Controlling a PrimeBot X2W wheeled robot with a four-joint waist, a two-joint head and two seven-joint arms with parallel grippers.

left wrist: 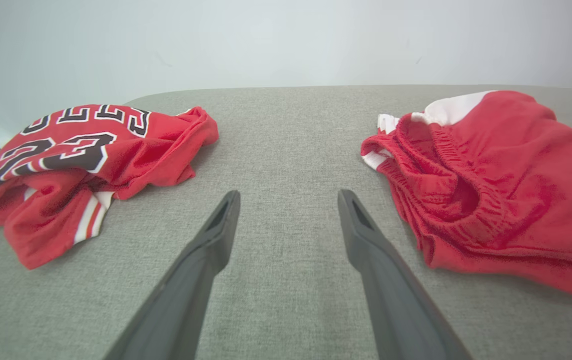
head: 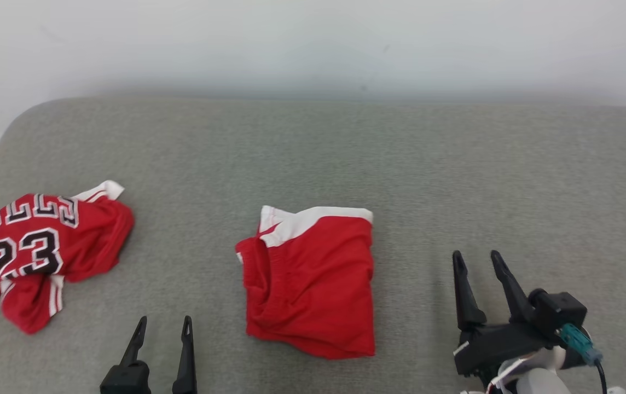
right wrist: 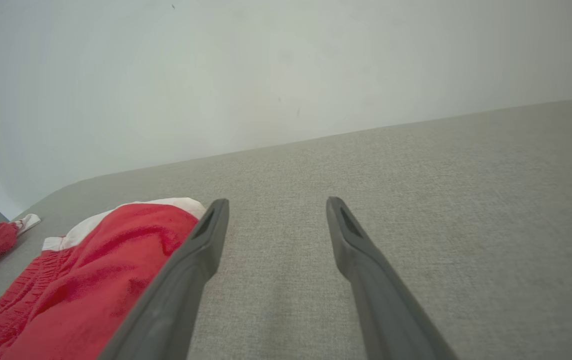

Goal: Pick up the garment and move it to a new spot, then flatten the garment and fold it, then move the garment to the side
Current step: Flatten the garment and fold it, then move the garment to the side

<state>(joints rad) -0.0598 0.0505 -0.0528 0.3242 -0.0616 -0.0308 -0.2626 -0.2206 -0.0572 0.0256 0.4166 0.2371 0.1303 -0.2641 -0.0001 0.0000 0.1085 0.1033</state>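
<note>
at the far left of the grey padded surface point(head: 346, 148) the garment point(head: 39, 246), the red jersey with black lettering and numbers, lies bunched in a rumpled heap, neither flattened nor folded. to its right and nearer the robot, the left gripper point(head: 164, 322) hovers with its fingers spread wide and nothing between them. in the middle lies the plain red garment point(head: 313, 284) with white edging, roughly squared up, well apart from the jersey. further right, the right gripper point(head: 476, 256) stands wide open too, empty, over bare fabric. by my reading every step is left to do: pickup, moving, flattening, folding, setting aside.
</note>
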